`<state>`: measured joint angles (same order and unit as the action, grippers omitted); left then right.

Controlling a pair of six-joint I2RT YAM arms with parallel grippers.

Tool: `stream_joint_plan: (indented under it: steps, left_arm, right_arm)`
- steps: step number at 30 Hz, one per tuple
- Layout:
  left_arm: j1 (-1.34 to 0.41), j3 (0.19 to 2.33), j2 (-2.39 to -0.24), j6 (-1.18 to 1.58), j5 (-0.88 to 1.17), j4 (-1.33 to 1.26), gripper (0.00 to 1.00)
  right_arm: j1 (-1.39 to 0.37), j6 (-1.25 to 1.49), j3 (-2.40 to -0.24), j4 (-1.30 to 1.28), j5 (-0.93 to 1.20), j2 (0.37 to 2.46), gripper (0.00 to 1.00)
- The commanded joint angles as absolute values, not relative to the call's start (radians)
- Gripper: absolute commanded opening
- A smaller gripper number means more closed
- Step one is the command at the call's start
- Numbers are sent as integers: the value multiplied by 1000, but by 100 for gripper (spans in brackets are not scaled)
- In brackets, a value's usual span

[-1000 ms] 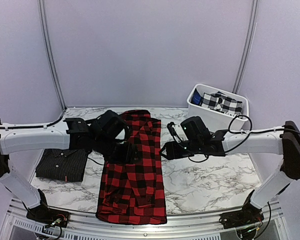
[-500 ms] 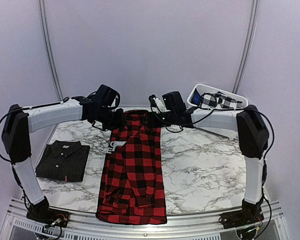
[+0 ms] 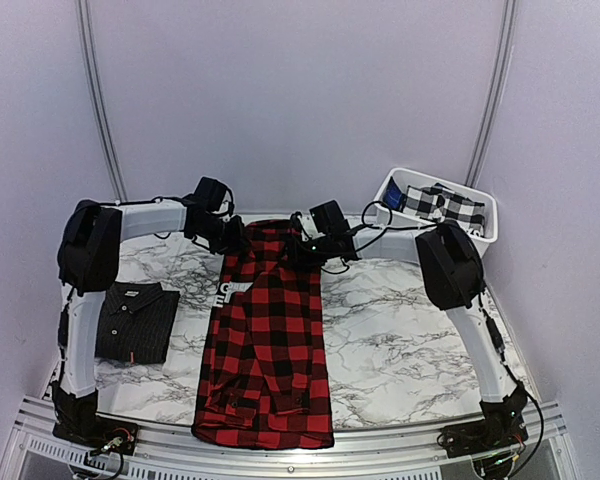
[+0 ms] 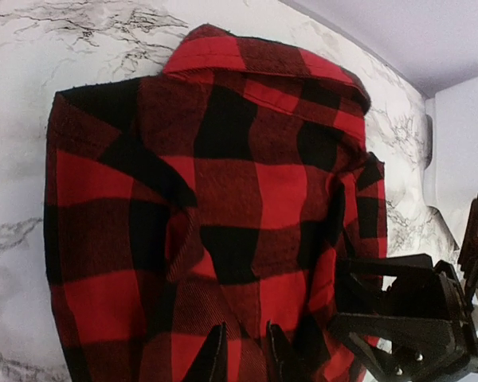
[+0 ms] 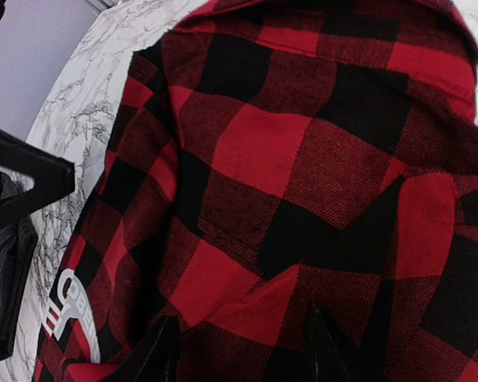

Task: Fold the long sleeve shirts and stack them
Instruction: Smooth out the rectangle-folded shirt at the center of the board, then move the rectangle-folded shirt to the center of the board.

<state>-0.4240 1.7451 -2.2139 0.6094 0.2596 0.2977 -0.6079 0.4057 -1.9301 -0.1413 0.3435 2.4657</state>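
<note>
Marble table (image 3: 400,335), red flannel shirt (image 3: 265,340) lengthwise, collar at far edge

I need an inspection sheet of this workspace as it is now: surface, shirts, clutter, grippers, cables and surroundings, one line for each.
Surface: marble-pattern table; no spill or damage seen.
Job's things: red-and-black flannel shirt lies lengthwise in the middle as a long strip, collar at the far end; black pinstriped shirt lies folded to its left, apart from it; not yet stacked.
Clutter: white bin at the far right, holding a black-and-white checked cloth.
Grippers: left gripper and right gripper are over the flannel's collar end; right partly open; left fingers close together, grip cannot be told.
Cables: black cables loop near both wrists.
Surroundings: pale walls, metal rail at the near edge.
</note>
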Motion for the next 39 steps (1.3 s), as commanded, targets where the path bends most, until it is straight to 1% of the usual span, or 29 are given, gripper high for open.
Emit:
stream_joint_plan:
  steps: [1, 5, 9, 16, 18, 22, 25, 30, 35, 39]
  left_arm:
    - [-371, 1806, -2335, 619, 374, 228, 18]
    - [-324, 1804, -2397, 661, 392, 206, 17]
    - [-277, 1797, -2428, 704, 405, 196, 17]
    - [-245, 1856, -2461, 711, 448, 195, 18]
    - [-245, 1883, -2455, 702, 473, 193, 19]
    - [-273, 1893, -2372, 655, 492, 194, 26]
    - [-313, 1823, -2265, 626, 461, 193, 29]
    - [-413, 1697, -2143, 621, 447, 192, 28]
    - [-510, 1555, -2072, 685, 462, 101, 25]
    - [-548, 1495, -2082, 734, 462, 28, 21]
  right_arm:
    - [-585, 466, -2000, -135, 389, 2528, 48]
    - [-551, 541, -2031, -102, 423, 2593, 47]
    - [-525, 582, -2095, -126, 410, 2645, 47]
    - [-496, 621, -2129, -117, 416, 2648, 47]
    - [-497, 622, -2137, -119, 435, 2634, 47]
    - [-505, 581, -2122, -131, 442, 2565, 49]
    - [-511, 558, -2048, -124, 422, 2475, 50]
    - [-515, 535, -1839, -75, 380, 2279, 50]
    - [-518, 505, -1615, -36, 359, 2115, 50]
    - [-518, 501, -1462, -8, 353, 2001, 50]
